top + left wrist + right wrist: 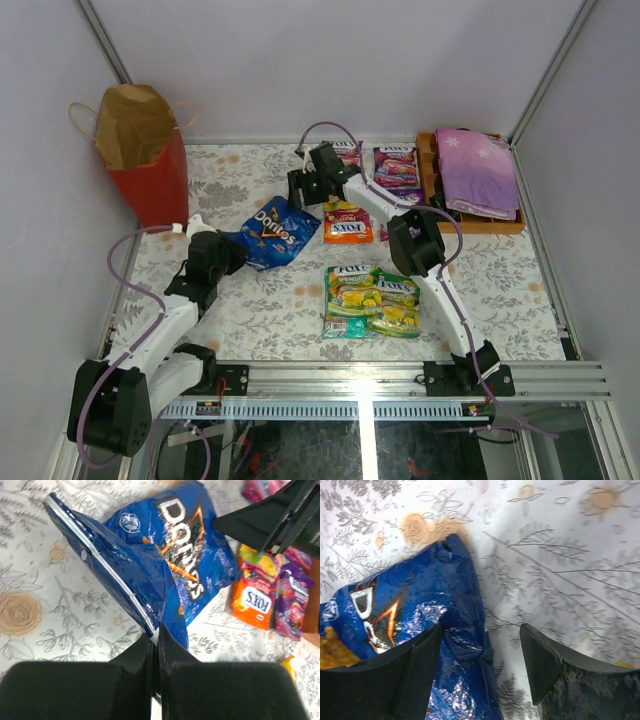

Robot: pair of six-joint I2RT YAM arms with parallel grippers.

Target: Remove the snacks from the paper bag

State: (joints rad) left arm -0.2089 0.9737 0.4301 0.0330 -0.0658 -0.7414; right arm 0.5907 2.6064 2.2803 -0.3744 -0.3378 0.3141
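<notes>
The blue Doritos bag (pixel 277 229) lies on the flowered tablecloth, left of centre. My left gripper (pixel 236 251) is shut on its near edge (pixel 150 615), and the seam shows pinched between the jaws. My right gripper (pixel 301 187) is open over the bag's far corner (pixel 445 580), one finger above the foil and one above the cloth. The red paper bag (pixel 146 150) stands upright and open at the back left. An orange pouch (pixel 347 222), purple pouches (pixel 395 164) and green-yellow pouches (pixel 373 300) lie on the table.
A brown wooden tray (pixel 428 176) holding a folded purple cloth (pixel 477 168) sits at the back right. White walls close in the back and both sides. A metal rail (pixel 380 378) runs along the near edge.
</notes>
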